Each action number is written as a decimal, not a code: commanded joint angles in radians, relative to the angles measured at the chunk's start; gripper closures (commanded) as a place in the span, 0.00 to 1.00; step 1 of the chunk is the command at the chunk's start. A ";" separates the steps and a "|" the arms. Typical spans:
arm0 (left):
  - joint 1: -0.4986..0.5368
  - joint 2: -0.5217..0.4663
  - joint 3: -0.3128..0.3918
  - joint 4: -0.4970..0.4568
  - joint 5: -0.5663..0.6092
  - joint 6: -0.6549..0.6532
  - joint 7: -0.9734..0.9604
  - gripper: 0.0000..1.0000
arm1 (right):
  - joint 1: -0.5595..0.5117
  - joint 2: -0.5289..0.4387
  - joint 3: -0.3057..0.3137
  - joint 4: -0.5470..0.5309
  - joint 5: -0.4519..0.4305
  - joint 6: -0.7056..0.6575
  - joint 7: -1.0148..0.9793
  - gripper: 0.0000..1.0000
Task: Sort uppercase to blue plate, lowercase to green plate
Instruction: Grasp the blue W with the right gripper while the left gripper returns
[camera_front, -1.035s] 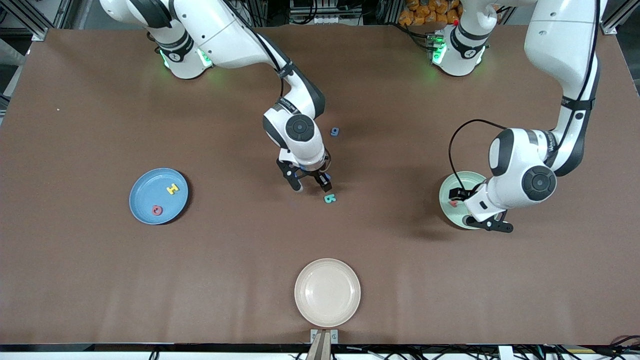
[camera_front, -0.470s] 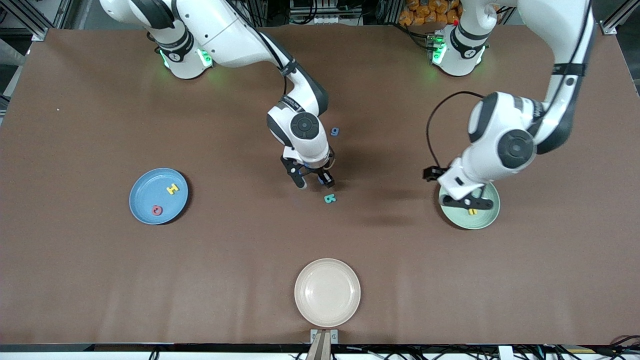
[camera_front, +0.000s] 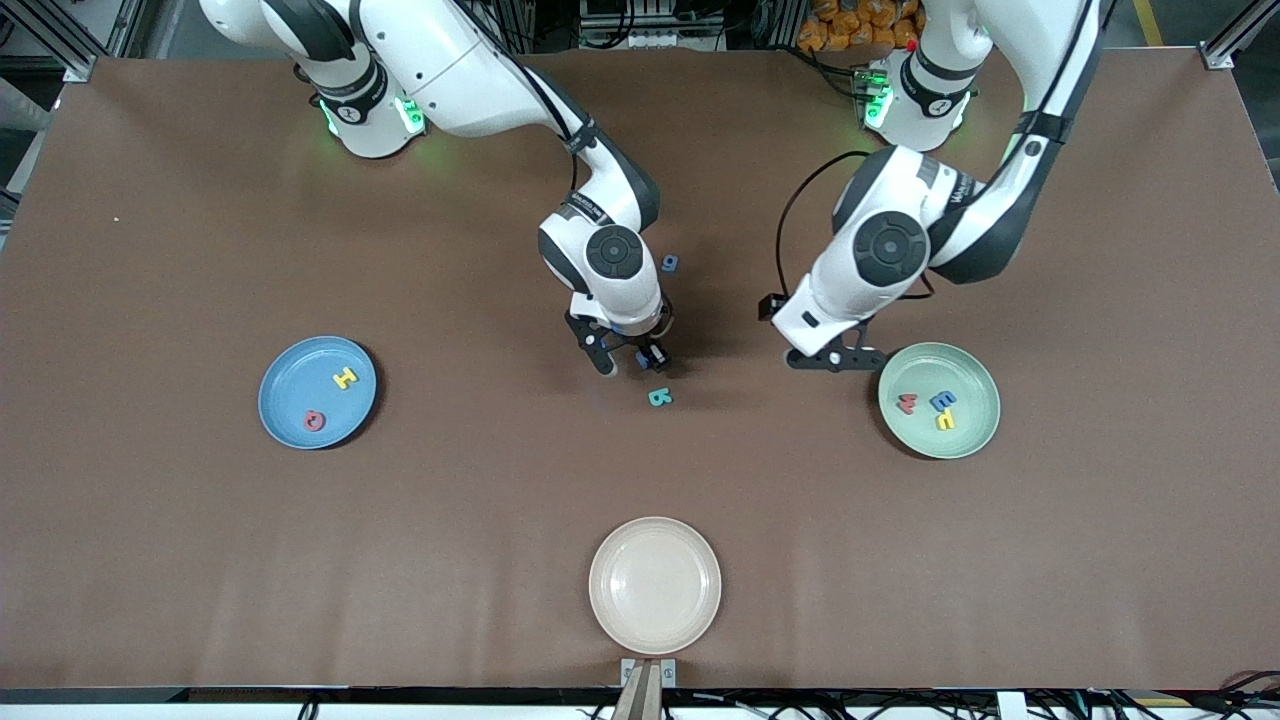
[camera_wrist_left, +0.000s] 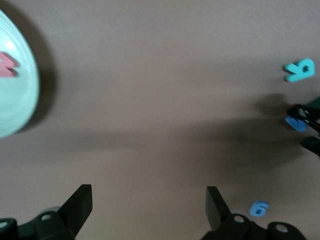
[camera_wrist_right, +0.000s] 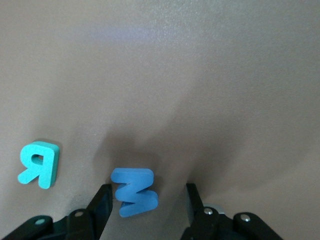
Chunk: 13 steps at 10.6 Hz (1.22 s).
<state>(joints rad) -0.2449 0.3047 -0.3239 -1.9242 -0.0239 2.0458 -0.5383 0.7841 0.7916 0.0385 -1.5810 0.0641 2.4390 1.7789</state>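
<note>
Right pincer (camera_wrist_right: 145, 200) low on desk (camera_front: 200, 550), fingers spread around blue W (camera_wrist_right: 134, 198), not pinching. Left pincer (camera_wrist_left: 149, 210) spread wide, holding nothing, over desk beside green plate (camera_front: 975, 432).

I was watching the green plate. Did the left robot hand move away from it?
Yes. The left gripper was over the green plate earlier; now it is off the plate, over bare table beside it, toward the table's middle.
</note>
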 joint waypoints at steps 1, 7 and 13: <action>0.009 -0.015 -0.072 -0.019 0.021 0.013 -0.112 0.00 | 0.007 0.023 0.001 0.027 0.000 0.000 0.007 0.36; -0.008 -0.004 -0.179 -0.081 0.022 0.132 -0.229 0.00 | 0.009 0.023 0.001 0.029 -0.006 0.000 -0.004 0.61; -0.057 -0.004 -0.181 -0.098 0.024 0.183 -0.256 0.00 | 0.007 0.018 0.001 0.030 -0.009 -0.011 -0.021 0.67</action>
<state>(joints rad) -0.2966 0.3084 -0.4998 -2.0053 -0.0235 2.2009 -0.7567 0.7869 0.7902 0.0402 -1.5726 0.0604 2.4266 1.7688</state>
